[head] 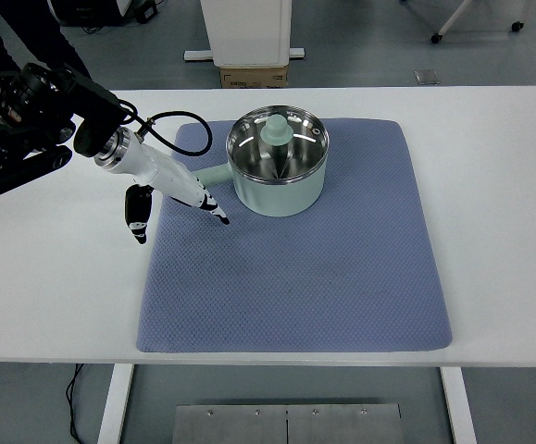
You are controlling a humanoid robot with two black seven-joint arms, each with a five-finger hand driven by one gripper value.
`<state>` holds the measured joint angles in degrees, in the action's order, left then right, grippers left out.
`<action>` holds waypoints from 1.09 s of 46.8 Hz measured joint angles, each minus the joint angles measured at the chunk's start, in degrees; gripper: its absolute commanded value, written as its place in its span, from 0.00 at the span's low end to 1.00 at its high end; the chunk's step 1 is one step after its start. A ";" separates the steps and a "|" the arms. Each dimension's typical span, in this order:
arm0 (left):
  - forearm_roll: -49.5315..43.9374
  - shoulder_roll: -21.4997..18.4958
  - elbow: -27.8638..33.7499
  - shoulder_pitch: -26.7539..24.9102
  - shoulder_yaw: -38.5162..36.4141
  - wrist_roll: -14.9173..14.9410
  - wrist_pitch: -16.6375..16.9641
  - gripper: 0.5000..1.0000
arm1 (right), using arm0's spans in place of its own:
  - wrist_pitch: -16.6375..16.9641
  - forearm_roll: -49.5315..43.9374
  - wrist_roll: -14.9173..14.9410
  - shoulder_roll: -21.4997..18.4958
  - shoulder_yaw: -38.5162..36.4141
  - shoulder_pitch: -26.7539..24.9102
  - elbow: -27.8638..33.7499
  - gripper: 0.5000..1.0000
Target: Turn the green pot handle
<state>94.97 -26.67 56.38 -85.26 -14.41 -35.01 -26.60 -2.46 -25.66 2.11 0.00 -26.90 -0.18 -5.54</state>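
Note:
A pale green pot (pixel 280 190) with a steel inside stands on the blue mat (pixel 323 268), a green lid knob (pixel 277 134) resting in it. Its short green handle (pixel 210 175) sticks out to the left. My left hand (pixel 177 199), white with black fingertips, hovers over the mat's left edge, just left of the handle and touching its end. Its fingers are spread and hold nothing. The right arm does not show.
The black left arm (pixel 27 120) with a looping black cable (pixel 180 129) reaches in from the upper left. A cardboard box (pixel 252 76) and a white cabinet base stand behind the table. A person's dark legs show at the top left.

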 measured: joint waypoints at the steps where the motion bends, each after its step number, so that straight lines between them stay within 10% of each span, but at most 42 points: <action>1: -0.01 0.05 -0.28 0.28 0.01 0.00 0.04 1.00 | 0.00 0.00 0.00 0.00 0.00 0.00 0.00 1.00; 35: -0.92 1.18 -7.55 2.25 0.08 0.02 5.82 1.00 | 0.00 0.00 0.00 0.00 0.00 0.00 0.00 1.00; 51: -4.60 1.12 -7.05 1.67 0.09 0.01 2.36 1.00 | 0.00 0.00 0.00 0.00 0.00 0.01 0.00 1.00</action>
<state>90.36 -25.55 49.33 -83.59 -14.32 -34.99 -24.25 -2.46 -25.66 2.11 0.00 -26.89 -0.17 -5.54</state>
